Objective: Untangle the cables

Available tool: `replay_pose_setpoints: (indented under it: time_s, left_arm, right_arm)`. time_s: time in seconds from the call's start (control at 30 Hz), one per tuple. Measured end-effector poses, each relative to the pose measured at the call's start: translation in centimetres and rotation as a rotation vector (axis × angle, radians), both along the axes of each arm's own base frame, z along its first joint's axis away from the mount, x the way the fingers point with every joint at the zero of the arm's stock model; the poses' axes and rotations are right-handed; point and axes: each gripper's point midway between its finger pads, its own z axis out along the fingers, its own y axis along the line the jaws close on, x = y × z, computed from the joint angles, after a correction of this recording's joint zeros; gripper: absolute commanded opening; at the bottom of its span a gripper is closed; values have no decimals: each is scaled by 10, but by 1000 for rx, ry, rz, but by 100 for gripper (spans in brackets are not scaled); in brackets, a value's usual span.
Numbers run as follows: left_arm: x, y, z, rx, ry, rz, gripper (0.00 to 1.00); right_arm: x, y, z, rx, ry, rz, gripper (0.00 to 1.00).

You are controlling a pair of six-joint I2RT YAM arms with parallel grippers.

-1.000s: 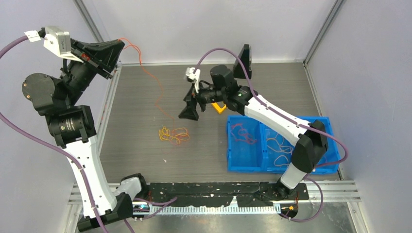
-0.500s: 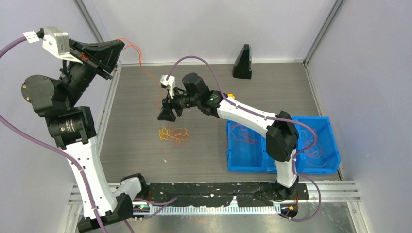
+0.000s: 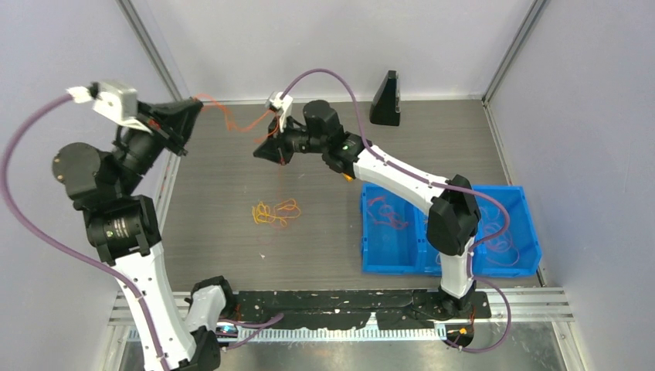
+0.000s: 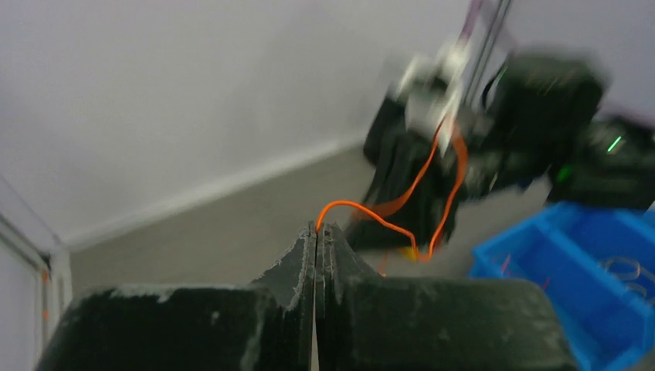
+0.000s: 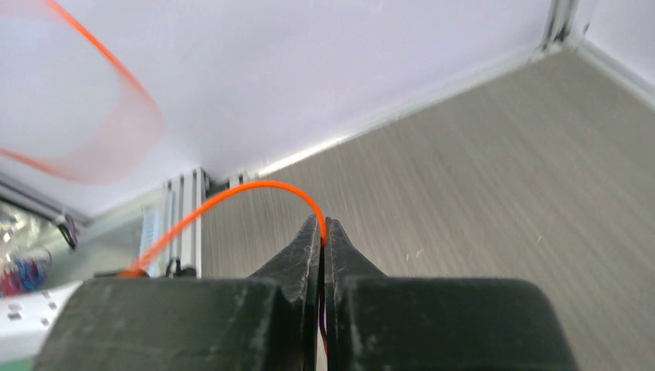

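A thin orange cable (image 3: 232, 124) hangs in the air between my two grippers. My left gripper (image 3: 198, 103), raised at the back left, is shut on one end; the left wrist view shows the strand (image 4: 363, 210) rising from the closed tips (image 4: 317, 229). My right gripper (image 3: 259, 154) is shut on the same cable further along. In the right wrist view the strand (image 5: 255, 188) arches out of the pressed tips (image 5: 322, 232). A small tangle of yellow and orange cables (image 3: 276, 212) lies on the table below.
A blue two-compartment bin (image 3: 369, 264) stands at the front right, with red cables (image 3: 386, 212) in one half and pale loops (image 3: 444, 232) in the other. A black wedge-shaped stand (image 3: 386, 99) is at the back wall. A yellow piece (image 3: 351, 176) shows under the right arm.
My right gripper swung left, closed on the orange cable and rose toward the back. The left arm came down. The strand that trailed down to the tangle now hangs down to it from my right gripper.
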Motion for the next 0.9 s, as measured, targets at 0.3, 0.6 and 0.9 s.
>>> replay_pose_setpoints:
  time_s: [0.3,0.6,0.9]
  left_arm:
    - [11,17,-255,79,638,-44,0]
    - [-7,-6,-260,149,517,-203,86]
    - [20,-26,-246,191,341,-329,100]
  right_arm:
    - [-5,-24,166,364,-58,2,5]
    - [-42,-41,213,485,-55,101,5]
    - [-51,-36,203,467,-15,173,5]
